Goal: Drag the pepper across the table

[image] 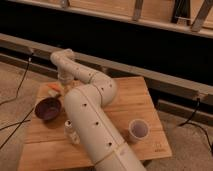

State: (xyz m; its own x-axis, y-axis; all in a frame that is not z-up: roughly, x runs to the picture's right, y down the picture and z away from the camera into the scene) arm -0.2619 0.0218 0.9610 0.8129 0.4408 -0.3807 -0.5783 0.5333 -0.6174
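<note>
The honey-coloured wooden table [125, 100] fills the middle of the camera view. A small orange pepper [53, 88] lies near its far left corner. My white arm reaches from the bottom of the view across the table and bends down at the far left. The gripper [63, 85] hangs at the end of it, right beside the pepper, low over the tabletop. Whether it touches the pepper is hidden by the wrist.
A dark purple bowl [48, 108] sits on the left side of the table. A small pale bottle [70, 131] stands near the front left, against my arm. A cup [138, 129] stands at the front right. Cables run over the floor on the left [20, 82].
</note>
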